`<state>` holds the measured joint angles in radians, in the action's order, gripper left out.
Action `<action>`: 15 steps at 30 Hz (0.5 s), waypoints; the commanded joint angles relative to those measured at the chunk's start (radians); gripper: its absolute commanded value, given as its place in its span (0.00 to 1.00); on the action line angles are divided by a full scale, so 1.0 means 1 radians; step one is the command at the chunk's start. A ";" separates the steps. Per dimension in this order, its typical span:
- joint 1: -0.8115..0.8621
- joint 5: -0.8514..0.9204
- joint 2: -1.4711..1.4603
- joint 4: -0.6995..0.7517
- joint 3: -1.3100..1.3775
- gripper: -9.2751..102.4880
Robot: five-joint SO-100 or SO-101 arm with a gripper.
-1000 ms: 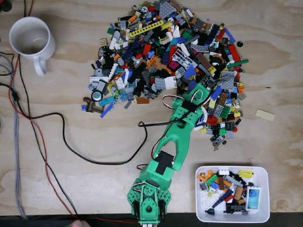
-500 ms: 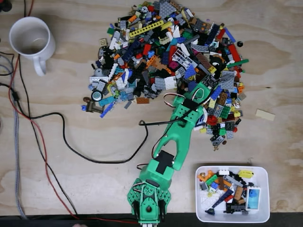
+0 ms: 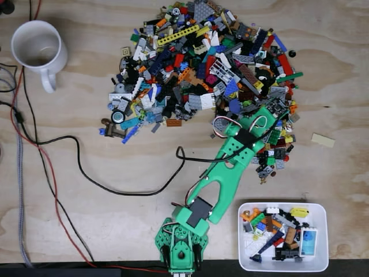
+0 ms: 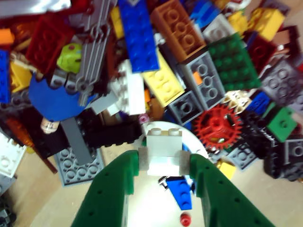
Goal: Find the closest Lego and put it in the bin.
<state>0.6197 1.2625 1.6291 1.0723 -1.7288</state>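
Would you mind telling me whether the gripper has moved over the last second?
Yes. In the fixed view the gripper has swung right, away from the mug.

Fixed cam straight overhead; wrist cam close on shared Lego pile (image 3: 207, 63).

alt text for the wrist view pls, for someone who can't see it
The green gripper holds a small light grey Lego brick between its fingertips at the edge of a dense pile of mixed Lego pieces, with a red gear just right of it.
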 commanded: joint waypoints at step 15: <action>0.795 0.239 0.451 0.026 -0.127 0.12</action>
<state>1.2747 1.4588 1.9788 1.0983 -1.8270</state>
